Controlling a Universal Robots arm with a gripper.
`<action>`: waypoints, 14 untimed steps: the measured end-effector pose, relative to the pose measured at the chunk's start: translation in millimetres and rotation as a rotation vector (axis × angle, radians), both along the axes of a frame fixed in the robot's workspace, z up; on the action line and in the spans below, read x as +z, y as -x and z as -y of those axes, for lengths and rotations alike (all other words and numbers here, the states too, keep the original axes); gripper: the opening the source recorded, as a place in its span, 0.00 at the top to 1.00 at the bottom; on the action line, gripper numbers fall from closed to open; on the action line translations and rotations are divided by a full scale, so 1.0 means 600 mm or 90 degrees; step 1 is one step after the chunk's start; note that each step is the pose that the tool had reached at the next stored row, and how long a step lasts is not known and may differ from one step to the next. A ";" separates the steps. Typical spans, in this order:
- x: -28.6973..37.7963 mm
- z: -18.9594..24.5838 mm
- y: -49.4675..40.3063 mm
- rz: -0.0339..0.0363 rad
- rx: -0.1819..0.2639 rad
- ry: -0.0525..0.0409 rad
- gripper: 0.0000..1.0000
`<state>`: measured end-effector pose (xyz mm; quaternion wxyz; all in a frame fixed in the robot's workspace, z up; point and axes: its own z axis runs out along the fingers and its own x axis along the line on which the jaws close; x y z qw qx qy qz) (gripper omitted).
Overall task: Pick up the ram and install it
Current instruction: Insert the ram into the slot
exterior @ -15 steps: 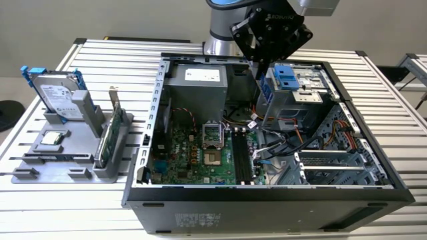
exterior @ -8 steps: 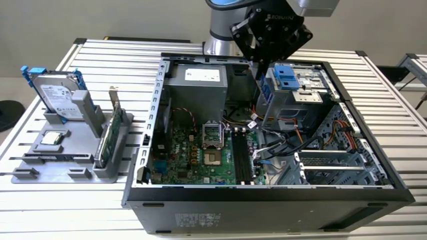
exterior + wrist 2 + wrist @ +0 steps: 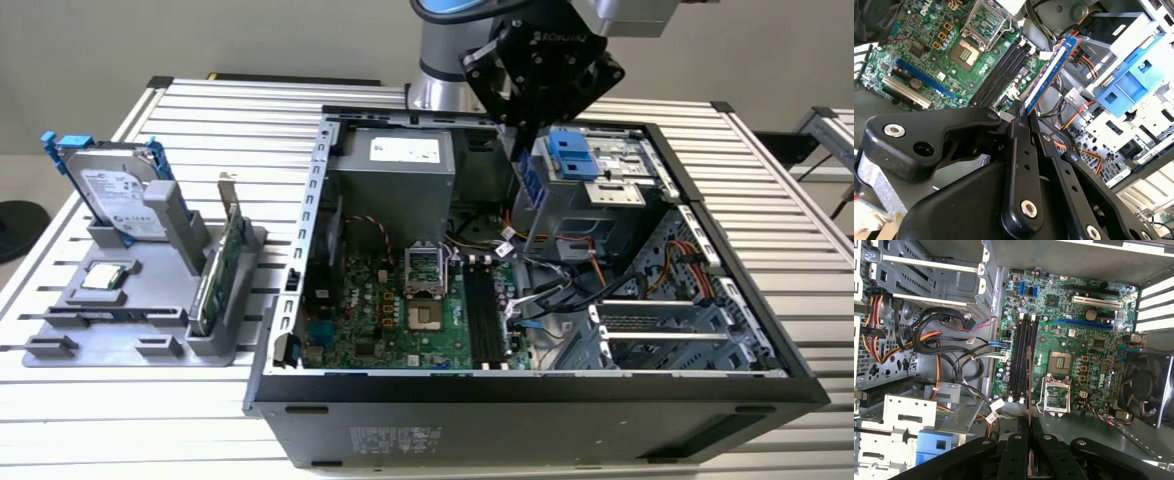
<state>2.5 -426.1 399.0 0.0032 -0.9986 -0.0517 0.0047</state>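
Note:
My gripper (image 3: pixel 526 140) hangs over the open computer case (image 3: pixel 287 300), shut on the ram (image 3: pixel 526 185), a long narrow blue-green stick lying roughly level above the case. In the second wrist view the ram (image 3: pixel 1054 67) juts out from between the black fingers (image 3: pixel 1019 145) of the gripper (image 3: pixel 1025 116), above cables and the drive cage. In the first wrist view the ram (image 3: pixel 1029 390) shows edge-on, in line with the black memory slots (image 3: pixel 1021 360) on the green motherboard (image 3: pixel 1074 340) and still above them. The gripper (image 3: pixel 1030 427) grips it near its middle.
A grey fixture (image 3: pixel 134 310) at the exterior view's left holds a silver hard drive with blue rails (image 3: pixel 118 195), a green expansion card (image 3: pixel 227 255) and a small chip (image 3: pixel 104 278). Inside the case are the power supply (image 3: pixel 394 180), a blue drive cage (image 3: pixel 574 160) and loose cables (image 3: pixel 547 290).

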 end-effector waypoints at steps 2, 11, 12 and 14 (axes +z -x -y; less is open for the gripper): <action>0.000 0.0000 -0.001 0.0000 0.000 0.0000 1.00; -0.004 0.0000 -0.003 0.0000 0.000 0.0000 1.00; -0.004 0.0000 -0.003 0.0000 0.000 0.0000 1.00; -0.005 0.0000 -0.003 0.0000 0.000 -0.0001 1.00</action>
